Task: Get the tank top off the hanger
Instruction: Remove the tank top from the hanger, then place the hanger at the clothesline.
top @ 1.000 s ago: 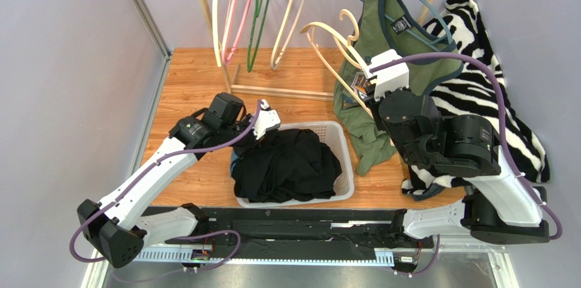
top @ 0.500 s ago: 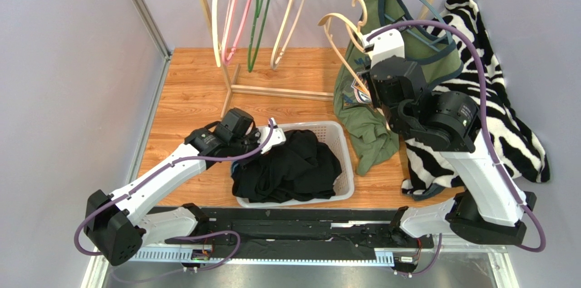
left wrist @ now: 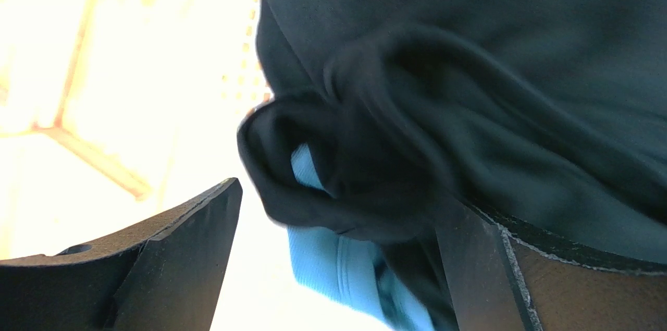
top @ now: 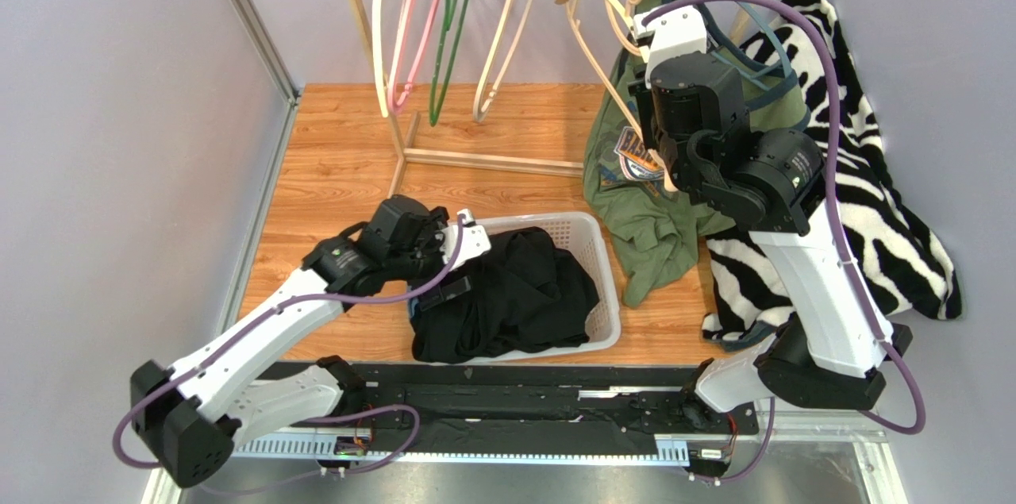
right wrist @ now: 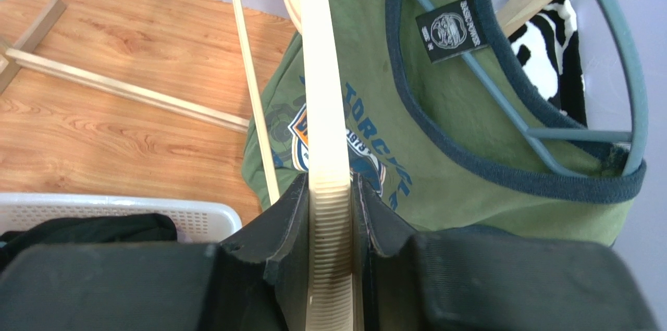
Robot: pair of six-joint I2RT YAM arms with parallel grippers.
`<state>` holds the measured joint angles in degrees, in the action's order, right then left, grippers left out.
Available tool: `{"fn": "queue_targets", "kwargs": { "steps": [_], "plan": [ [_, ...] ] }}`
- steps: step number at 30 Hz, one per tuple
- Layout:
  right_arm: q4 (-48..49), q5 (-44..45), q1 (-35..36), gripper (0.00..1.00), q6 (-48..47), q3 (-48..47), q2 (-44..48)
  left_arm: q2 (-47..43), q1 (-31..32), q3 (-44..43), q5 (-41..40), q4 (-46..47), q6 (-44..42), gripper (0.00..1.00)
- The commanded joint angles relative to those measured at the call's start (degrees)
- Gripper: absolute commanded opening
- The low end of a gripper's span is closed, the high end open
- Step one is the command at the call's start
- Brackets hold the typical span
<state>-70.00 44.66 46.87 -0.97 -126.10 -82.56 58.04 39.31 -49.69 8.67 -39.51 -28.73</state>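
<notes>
- One black top [top: 513, 284] lies heaped in the basket [top: 608, 278], apparently off its hanger; that removal looks done.
- One bare cream hanger [right wrist: 321, 73] is clamped tight in the right gripper [right wrist: 329, 190], raised near the rail of the rack [top: 477, 156]; hanging it back looks like what is left.
- One green tank top [right wrist: 470, 112] is still on its blue hanger [right wrist: 618, 49] at the rack's right end, so more of the same work may remain.
- Left gripper [top: 471, 240] hangs over the basket's left side, jaws spread wide, holding nothing.
- Six hangers can be made out: the held one, the blue one, a pink hanger [top: 417, 4], a green hanger [top: 451, 40] and two spare cream hangers [top: 379, 4].
- One basket, one zebra cloth [top: 883, 206], and one light-blue scrap [left wrist: 329, 261] under the black.
</notes>
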Motion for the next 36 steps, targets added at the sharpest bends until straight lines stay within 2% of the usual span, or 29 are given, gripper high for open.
{"fn": "queue_targets", "kwargs": {
  "steps": [1,8,14,19,28,36],
  "plan": [
    [5.5,-0.6,-0.8,0.00,-2.5,-5.0,-0.9,-5.0,0.2,-6.6,2.2,-7.5,0.1,0.99],
    [10.8,-1.9,-3.8,0.00,-3.7,-7.0,-4.3,-8.5,0.3,-18.7,3.9,-16.6,2.4,0.99],
    [14.6,-4.5,-6.4,0.00,-3.3,-8.5,-7.1,-11.6,0.2,-23.5,6.1,-20.6,4.9,0.99],
    [15.3,-5.5,-7.1,0.00,-4.3,-11.5,-9.5,-12.8,0.3,-24.0,7.2,-21.9,3.5,0.99],
    [18.2,-7.1,-7.4,0.00,-3.9,-10.0,-7.9,-13.8,0.3,-22.1,5.9,-22.8,2.3,0.99],
    [18.1,-8.0,-9.1,0.00,-3.9,-12.7,-11.9,-14.4,0.2,-23.6,5.7,-23.3,2.5,0.99]
  ]
}}
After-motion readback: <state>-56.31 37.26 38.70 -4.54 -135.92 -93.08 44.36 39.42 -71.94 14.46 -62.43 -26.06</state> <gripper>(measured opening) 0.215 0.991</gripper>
